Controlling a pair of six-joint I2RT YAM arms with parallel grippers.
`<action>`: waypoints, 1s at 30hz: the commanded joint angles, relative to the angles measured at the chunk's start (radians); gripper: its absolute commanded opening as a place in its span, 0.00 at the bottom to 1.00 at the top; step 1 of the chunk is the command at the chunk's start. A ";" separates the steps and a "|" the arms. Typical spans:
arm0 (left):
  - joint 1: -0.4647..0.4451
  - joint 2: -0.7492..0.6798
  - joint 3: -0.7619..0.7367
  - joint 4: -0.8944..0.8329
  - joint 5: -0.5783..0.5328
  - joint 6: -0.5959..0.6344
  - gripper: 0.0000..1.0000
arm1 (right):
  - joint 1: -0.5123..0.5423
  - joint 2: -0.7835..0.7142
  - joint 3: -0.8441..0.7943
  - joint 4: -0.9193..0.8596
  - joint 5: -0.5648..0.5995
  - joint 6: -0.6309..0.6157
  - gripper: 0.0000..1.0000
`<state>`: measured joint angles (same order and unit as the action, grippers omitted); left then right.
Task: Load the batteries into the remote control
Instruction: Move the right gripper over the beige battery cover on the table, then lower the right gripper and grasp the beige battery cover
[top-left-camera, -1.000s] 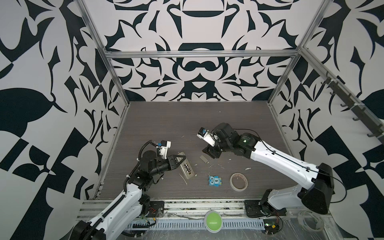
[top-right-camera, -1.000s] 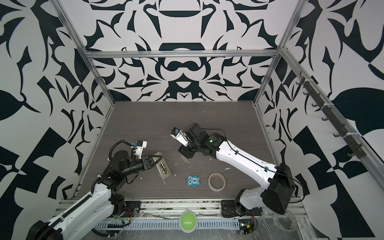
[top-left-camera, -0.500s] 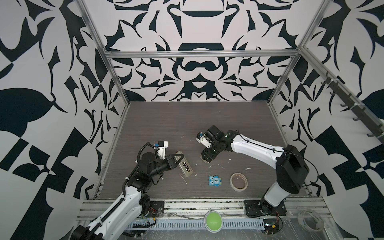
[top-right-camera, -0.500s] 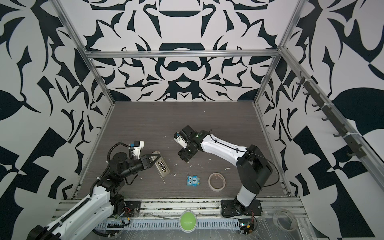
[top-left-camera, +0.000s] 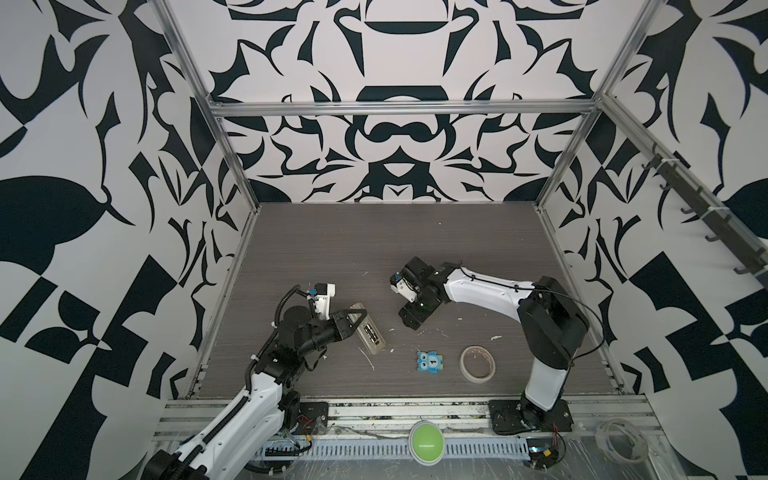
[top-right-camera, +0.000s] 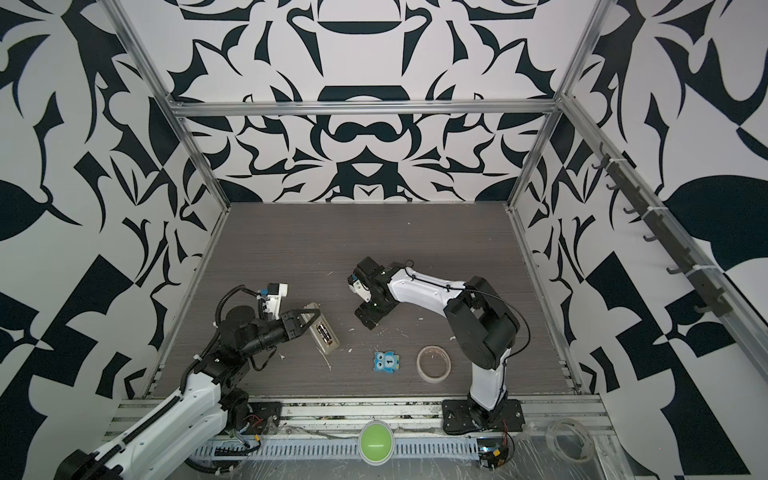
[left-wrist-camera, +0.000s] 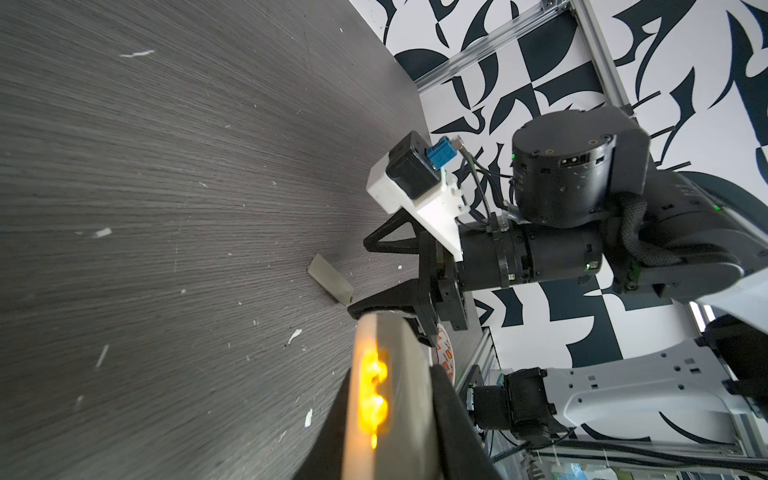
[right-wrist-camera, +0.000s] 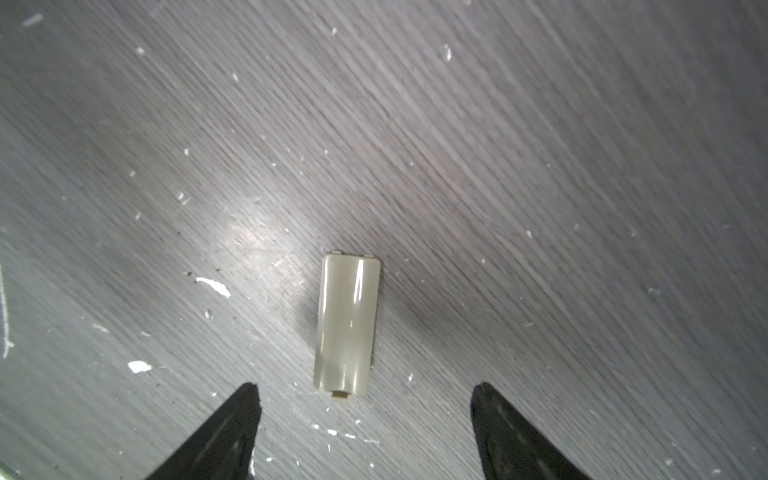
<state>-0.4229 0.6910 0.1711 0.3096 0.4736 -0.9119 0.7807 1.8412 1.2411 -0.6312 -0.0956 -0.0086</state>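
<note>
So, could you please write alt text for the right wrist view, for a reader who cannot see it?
A small off-white plastic cover lies flat on the grey wood-grain table, just ahead of the open right hand, whose two black fingertips stand apart on either side. Small white scraps dot the table.

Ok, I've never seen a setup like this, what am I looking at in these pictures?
Two robot arms stand at a table. Two wide pictures come from two cameras overhead; two close-ups come from wrist cameras. The left arm has its jaws shut on the remote control, whose open back seems to show the batteries. The right arm has its jaws open over a beige battery cover lying flat. A blue owl tile and a tape roll lie nearby.
</note>
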 joint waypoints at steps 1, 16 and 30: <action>0.004 -0.007 -0.013 0.031 -0.010 -0.001 0.00 | 0.000 0.010 0.038 -0.010 0.011 0.013 0.82; 0.006 -0.026 -0.012 -0.010 -0.010 0.007 0.00 | 0.043 0.052 0.063 -0.046 0.053 0.021 0.69; 0.007 -0.038 -0.012 -0.015 -0.012 0.010 0.00 | 0.058 0.067 0.071 -0.071 0.076 0.029 0.58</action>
<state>-0.4198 0.6666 0.1696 0.2863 0.4599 -0.9115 0.8330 1.9083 1.2766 -0.6781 -0.0376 0.0086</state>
